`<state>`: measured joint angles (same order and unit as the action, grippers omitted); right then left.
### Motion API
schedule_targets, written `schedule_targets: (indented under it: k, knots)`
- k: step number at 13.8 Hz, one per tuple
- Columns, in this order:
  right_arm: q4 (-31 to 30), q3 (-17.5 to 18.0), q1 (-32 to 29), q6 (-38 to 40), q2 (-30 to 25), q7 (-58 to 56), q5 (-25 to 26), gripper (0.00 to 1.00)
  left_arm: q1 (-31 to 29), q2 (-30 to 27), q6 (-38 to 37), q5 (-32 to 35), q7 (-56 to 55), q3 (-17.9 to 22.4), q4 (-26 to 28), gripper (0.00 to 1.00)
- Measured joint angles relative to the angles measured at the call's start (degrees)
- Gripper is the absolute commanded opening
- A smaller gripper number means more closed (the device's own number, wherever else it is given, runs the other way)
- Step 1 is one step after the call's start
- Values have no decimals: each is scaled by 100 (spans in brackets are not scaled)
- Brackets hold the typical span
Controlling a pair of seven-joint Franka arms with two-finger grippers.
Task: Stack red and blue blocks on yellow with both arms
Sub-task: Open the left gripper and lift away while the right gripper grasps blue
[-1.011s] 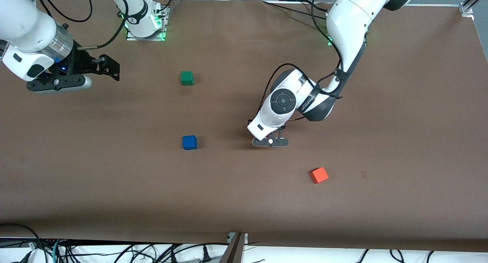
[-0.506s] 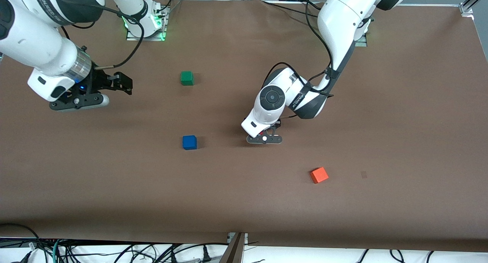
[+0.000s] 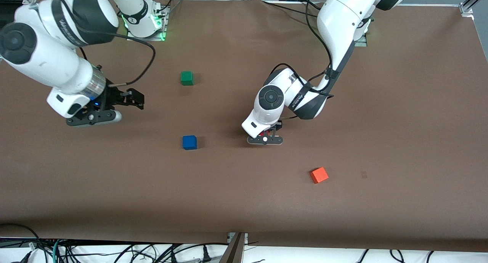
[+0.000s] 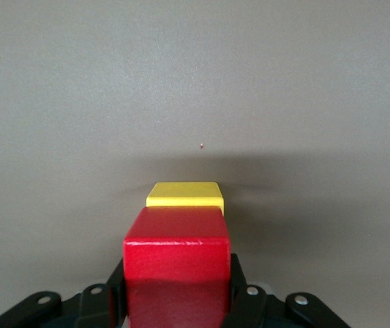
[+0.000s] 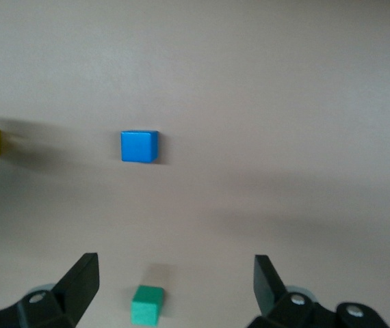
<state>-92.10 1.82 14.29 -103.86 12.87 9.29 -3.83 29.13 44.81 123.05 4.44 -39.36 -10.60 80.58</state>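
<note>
The left hand gripped the matte red cube just over the yellow cube. The right hand hung with fingers spread above the brown bench, the blue cube at its four o'clock in the front view.

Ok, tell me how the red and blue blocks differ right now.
The red block is clamped in the left gripper above the yellow block; the blue block sits free on the table, untouched, the right gripper open above. Colour differs too. Both are plain, equal-sized cubes.
</note>
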Motion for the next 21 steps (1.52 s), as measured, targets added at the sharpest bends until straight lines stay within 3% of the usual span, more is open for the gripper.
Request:
schedule_targets:
  k: [1,2,7,11,17,19,21]
  knots:
    - [-1,4,108,-149,110,207,0,100,0,1,0,0,-1,3,-1,28]
    - [-2,7,241,-328,245,424,-1,100,0,1,0,0,-1,7,-2,99]
    - [-13,18,829,-1361,1086,1406,-1,100,1,2,0,1,-58,16,-40,100]
    - [-46,-12,858,-2262,1965,1471,2,100,-129,-139,-91,4,-87,127,-263,100]
    - [-86,-41,850,-2749,2503,1493,4,97,-1358,-1390,-711,15,-43,160,-414,100]
    - [-179,-39,857,-2999,2632,1592,4,85,-1721,-1867,-1231,14,269,141,-416,100]
    - [-330,-37,914,-3280,2744,1639,4,59,-2002,-2279,-1819,14,768,138,-414,100]
